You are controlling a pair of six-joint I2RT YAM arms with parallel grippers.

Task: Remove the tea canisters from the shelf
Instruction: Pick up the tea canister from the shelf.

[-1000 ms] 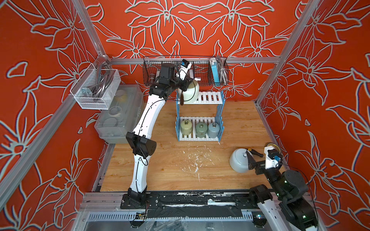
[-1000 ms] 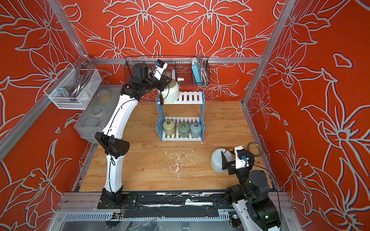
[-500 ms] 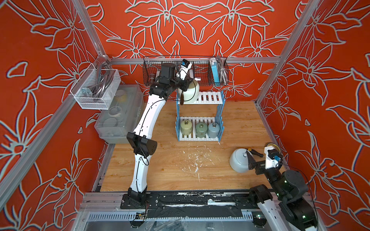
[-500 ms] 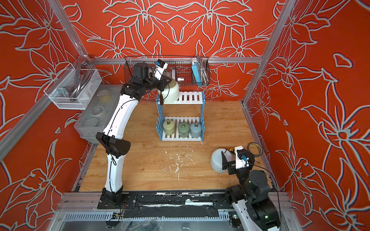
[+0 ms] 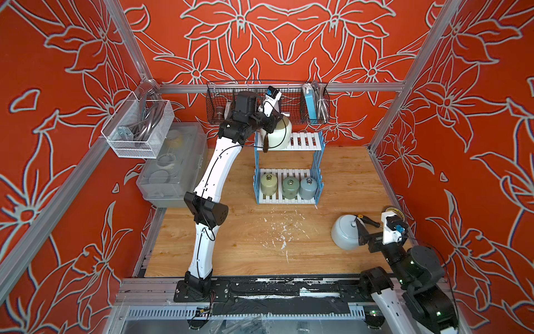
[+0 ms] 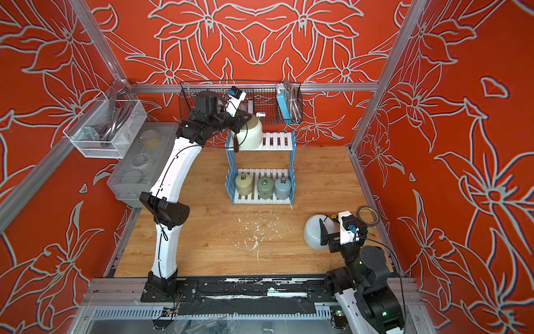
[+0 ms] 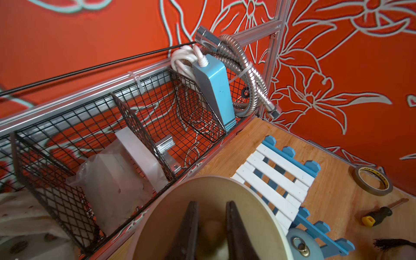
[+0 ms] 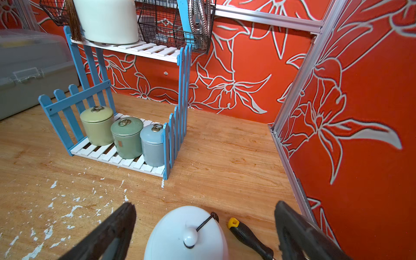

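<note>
Cream canister (image 7: 162,213) lid in left pincer (image 7: 211,204)

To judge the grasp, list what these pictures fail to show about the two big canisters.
- Cream canister lid: blurred inside the left hand in the left wrist view; partly covered by it in both top views.
- Its top: cut off by the right wrist view's edge.
- White canister base: cut off by the right wrist view's edge.

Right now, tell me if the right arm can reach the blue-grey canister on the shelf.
Probably yes: the open right pincer hovers by the white canister, and bare table lies between it and the blue-grey canister at the open front of the shelf.
</note>
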